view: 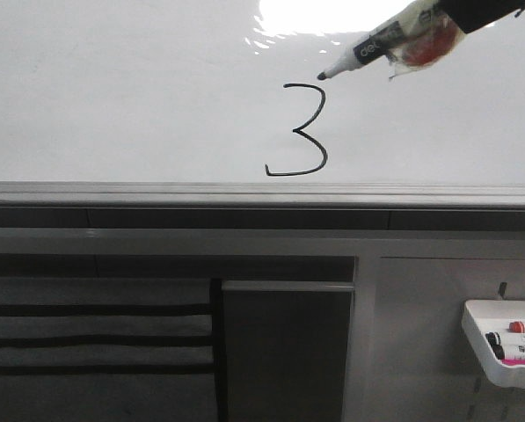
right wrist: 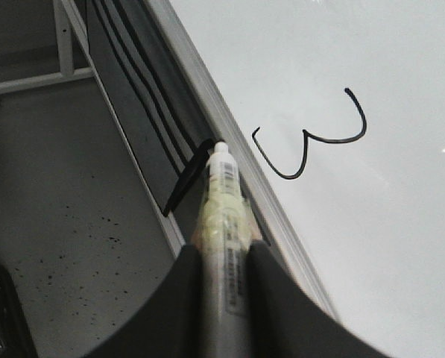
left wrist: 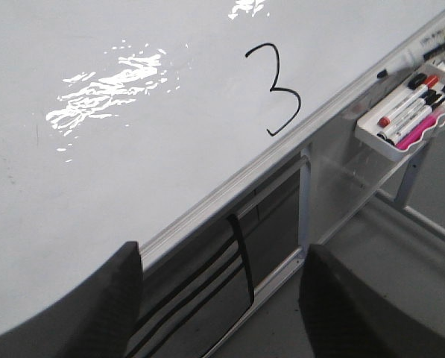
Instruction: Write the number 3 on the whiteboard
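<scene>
Thin black number 3 (view: 297, 130) on glossy whiteboard (view: 113, 97); right jaws around a cylindrical marker (view: 368, 48), left jaws wide.

1. Open whiteboard (view: 113, 97) left of the number 3 (view: 299, 130); nothing standing in the way there.
2. Marker (view: 359, 53) in the right end effector (right wrist: 221, 257) angled just above-right of the digit.
3. Marker tray (view: 486, 347) jutting out below, at the right.

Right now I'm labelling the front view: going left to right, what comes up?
Black-striped panel → number 3 → marker held by the right gripper → marker tray.
</scene>
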Robot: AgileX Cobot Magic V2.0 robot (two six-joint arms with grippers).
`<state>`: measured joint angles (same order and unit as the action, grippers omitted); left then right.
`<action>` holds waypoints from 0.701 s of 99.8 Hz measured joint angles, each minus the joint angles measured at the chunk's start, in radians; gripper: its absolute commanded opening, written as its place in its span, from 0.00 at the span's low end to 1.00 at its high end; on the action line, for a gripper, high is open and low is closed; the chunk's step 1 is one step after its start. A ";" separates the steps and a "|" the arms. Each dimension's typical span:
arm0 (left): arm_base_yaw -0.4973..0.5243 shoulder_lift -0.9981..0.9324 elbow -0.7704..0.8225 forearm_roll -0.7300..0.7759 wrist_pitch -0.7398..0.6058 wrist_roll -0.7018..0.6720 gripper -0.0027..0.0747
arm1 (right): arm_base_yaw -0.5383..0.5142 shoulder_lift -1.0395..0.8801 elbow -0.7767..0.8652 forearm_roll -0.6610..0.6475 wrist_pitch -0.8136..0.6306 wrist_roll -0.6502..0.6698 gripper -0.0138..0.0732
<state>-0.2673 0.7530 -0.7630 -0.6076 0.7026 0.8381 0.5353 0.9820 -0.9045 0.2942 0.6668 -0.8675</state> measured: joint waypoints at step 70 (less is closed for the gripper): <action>-0.364 0.402 -0.236 0.043 0.058 0.368 0.59 | 0.192 0.000 0.003 0.000 -0.124 -0.311 0.17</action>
<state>-0.6316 1.1555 -0.9993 -0.5645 0.7608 1.2063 0.7271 0.9820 -0.9020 0.2942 0.5426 -1.1789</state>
